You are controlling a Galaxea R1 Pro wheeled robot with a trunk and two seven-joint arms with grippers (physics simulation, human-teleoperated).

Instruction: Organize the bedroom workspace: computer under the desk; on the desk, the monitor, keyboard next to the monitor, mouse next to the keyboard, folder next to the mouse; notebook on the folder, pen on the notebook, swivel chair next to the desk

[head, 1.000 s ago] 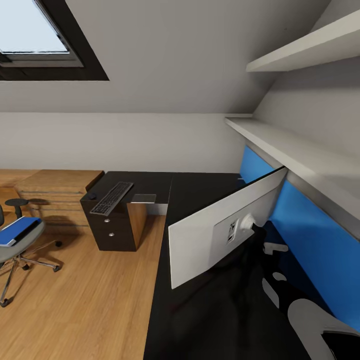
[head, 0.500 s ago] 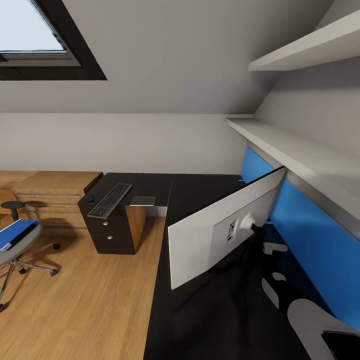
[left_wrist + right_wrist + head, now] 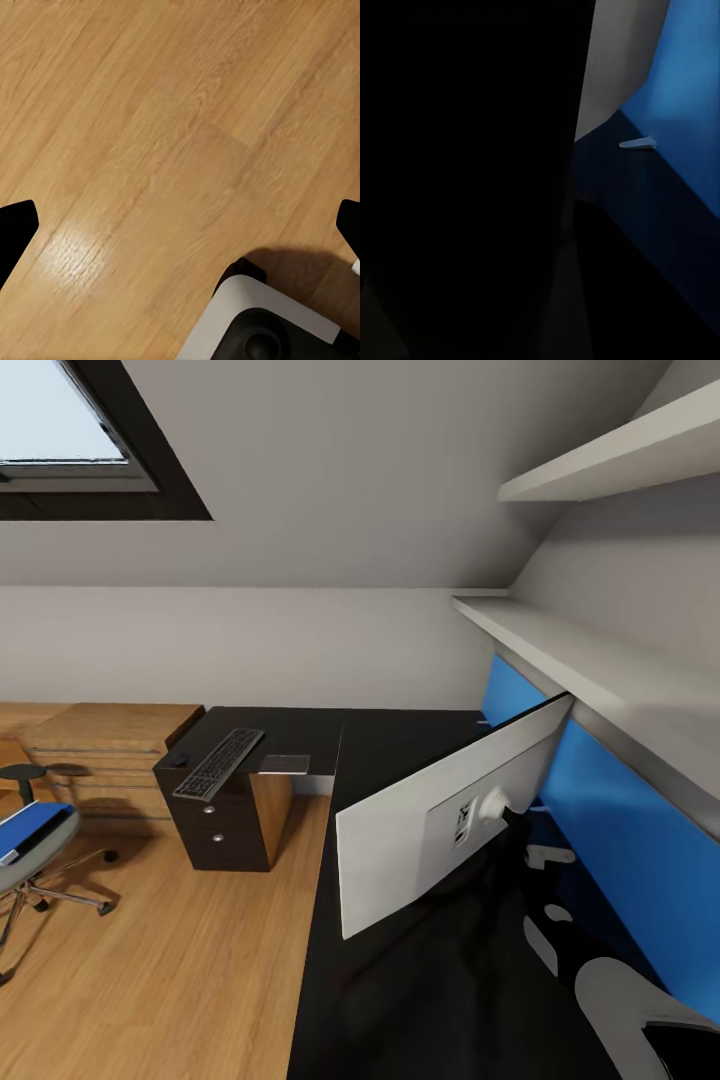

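Monitor point(image 3: 430, 820) is held over the black desk point(image 3: 400, 745) by the right gripper w/ its grey back toward the head cam, long axis running from near-left out toward the blue wall panel point(image 3: 620, 810); keyboard point(image 3: 218, 762) lies well apart on the far-left desk wing over the drawer unit point(image 3: 225, 830), long axis pointing away from robot, mouse point(image 3: 178, 758) just beside it, and folder point(image 3: 35, 825) on the swivel chair point(image 3: 30, 860) at far left. Left arm judged nearer to keyboard, folder and chair, yet its wrist cam looks straight down at wood floor point(image 3: 150, 135) w/ left jaws point(image 3: 180, 232) spread wide, tips at frame edges, holding nothing. Right jaws: cannot tell — right wrist cam is mostly black, w/ only the blue panel, desk corner, a grey surface and a small bracket discernible.
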